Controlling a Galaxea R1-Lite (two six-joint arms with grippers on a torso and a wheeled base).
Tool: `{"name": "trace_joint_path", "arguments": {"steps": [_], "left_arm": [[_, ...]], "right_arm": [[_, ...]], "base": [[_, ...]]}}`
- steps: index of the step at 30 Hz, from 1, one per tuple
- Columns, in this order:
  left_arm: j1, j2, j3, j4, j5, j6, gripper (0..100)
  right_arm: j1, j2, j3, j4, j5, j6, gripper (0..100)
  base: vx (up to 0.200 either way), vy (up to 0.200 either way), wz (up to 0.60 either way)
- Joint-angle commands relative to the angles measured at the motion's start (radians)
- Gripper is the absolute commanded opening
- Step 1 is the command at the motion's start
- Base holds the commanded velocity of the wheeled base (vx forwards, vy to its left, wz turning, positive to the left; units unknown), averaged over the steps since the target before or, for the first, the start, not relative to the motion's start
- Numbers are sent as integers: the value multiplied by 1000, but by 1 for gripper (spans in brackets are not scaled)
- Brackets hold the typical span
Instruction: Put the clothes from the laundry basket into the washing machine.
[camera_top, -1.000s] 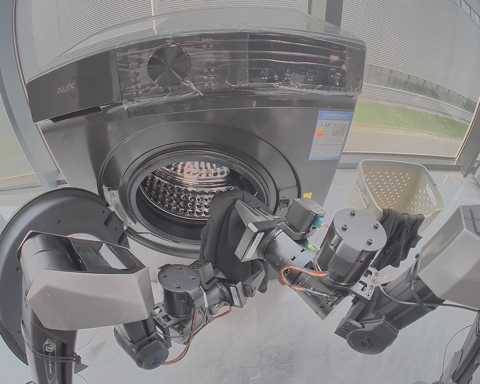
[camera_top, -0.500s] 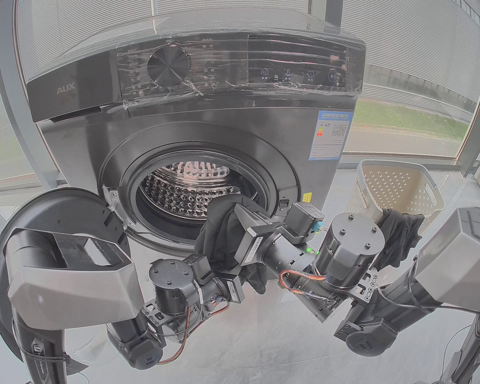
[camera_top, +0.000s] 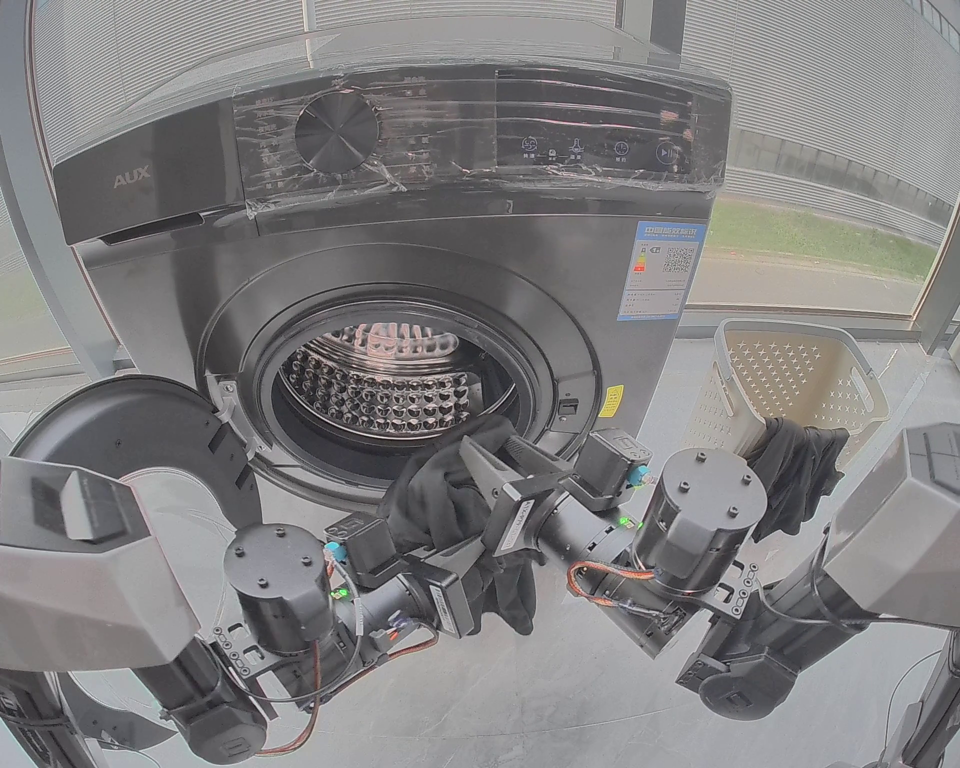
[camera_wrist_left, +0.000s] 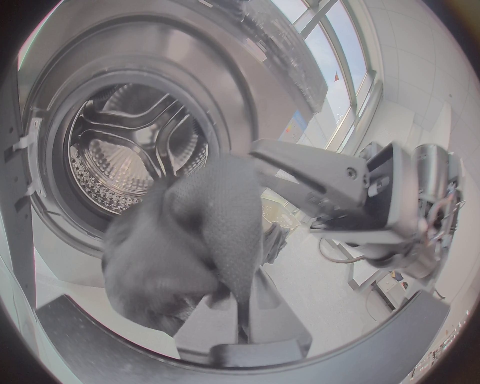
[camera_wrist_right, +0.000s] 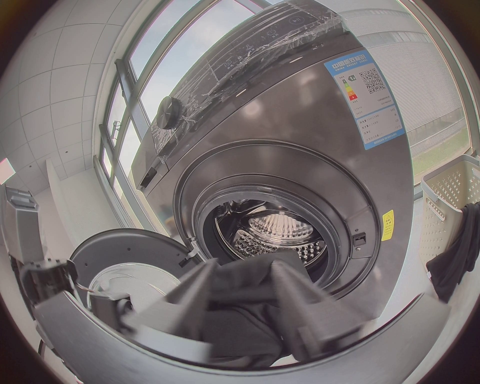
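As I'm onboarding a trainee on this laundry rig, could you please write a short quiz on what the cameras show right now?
1. True or false: the washing machine has its door shut.
2. Short answer: is the black garment nearest the drum inside it yet?
3. Where is the second black garment? A: inside the drum; B: draped over the rim of the laundry basket; C: on top of the washing machine.
Key: 1 false, the door stands open; 2 no, it hangs just outside the opening; 3 B.
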Motion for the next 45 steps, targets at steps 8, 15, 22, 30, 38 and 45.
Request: {"name": "trace_joint_path", "arguments": {"steps": [8, 15, 22, 30, 38, 45], "left_arm": [[11, -193, 52, -6, -46, 12, 0], [87, -162, 43, -6, -74, 32, 0], [106, -168, 22, -6, -87, 38, 0], [106, -172, 22, -6, -89, 38, 0], [106, -172, 20, -6, -87, 38, 0], [104, -173, 20, -6, -87, 36, 0]], "right_arm": [[-59, 16, 79, 20, -1, -1, 100], [-86, 18, 134, 44, -3, -7, 100], [-80, 45, 211, 47, 6, -21, 100], [-50, 78, 205, 33, 29, -29, 100], [-19, 91, 181, 17, 55, -30, 100], [-17, 145, 102, 14, 55, -35, 100]], "base": [[0, 0, 0], [0, 0, 0], [0, 0, 0], [0, 0, 0], [0, 0, 0], [0, 0, 0]]}}
